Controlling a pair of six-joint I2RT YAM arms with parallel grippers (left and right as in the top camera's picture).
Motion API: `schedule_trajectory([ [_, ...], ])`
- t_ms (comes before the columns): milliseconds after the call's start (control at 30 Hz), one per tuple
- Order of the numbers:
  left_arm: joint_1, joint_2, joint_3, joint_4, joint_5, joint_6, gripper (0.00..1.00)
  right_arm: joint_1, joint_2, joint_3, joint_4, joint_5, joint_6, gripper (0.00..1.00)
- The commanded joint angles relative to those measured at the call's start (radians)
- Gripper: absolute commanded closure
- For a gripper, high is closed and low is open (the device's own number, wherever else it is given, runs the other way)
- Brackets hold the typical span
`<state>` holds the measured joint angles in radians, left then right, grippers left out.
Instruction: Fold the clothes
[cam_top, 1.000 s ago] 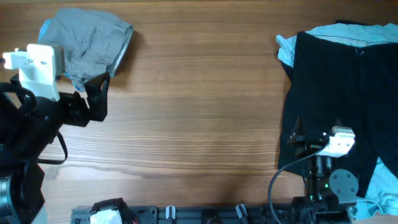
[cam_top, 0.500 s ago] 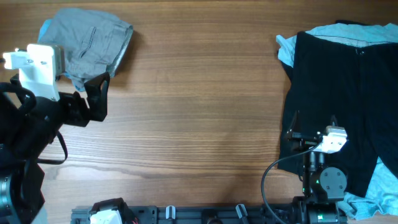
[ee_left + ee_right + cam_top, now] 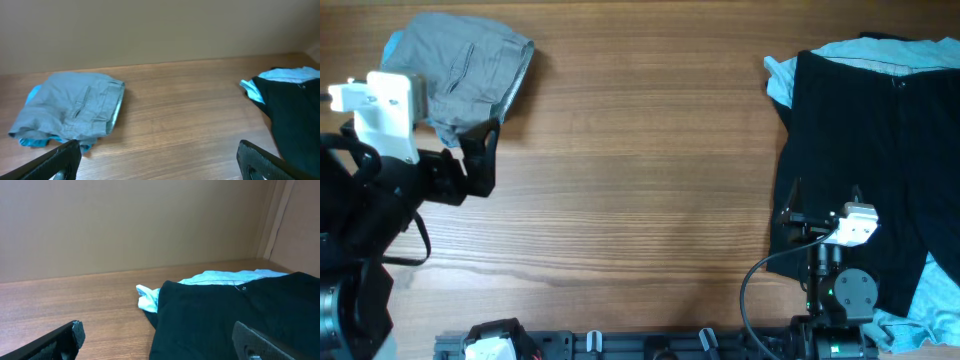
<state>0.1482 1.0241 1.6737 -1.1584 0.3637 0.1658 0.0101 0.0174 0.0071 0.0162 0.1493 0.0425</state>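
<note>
Folded grey shorts (image 3: 470, 68) lie at the far left on top of a light-blue piece (image 3: 394, 47); they also show in the left wrist view (image 3: 70, 107). Black shorts (image 3: 880, 150) lie spread at the right over a light-blue piece (image 3: 780, 82), and show in the right wrist view (image 3: 240, 317). My left gripper (image 3: 452, 150) is open and empty, just in front of the grey shorts, its fingertips (image 3: 62, 159) wide apart. My right gripper (image 3: 828, 200) is open and empty above the black shorts' near left edge, its fingertips (image 3: 57, 339) wide apart. No denim shorts are in view.
Another light-blue piece (image 3: 925, 305) lies at the near right corner under the black shorts. The wooden table (image 3: 640, 180) runs bare between the two piles. The arm bases and cables (image 3: 760, 290) stand along the near edge. A plain wall (image 3: 160, 30) stands behind the table.
My right gripper has shifted slightly left over the black shorts' edge. My left gripper has barely moved. The clothes have not moved.
</note>
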Motion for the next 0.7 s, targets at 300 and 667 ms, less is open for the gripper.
schedule_trajectory([
  [300,-0.118,-0.359,-0.706,0.588,-0.047,0.01,0.0,-0.005,-0.01,-0.002,0.006,-0.017,-0.014,0.0],
  [667,-0.119,-0.953,-1.395,0.946,-0.098,-0.177,0.0,-0.005,-0.01,-0.002,0.006,-0.017,-0.014,0.0],
])
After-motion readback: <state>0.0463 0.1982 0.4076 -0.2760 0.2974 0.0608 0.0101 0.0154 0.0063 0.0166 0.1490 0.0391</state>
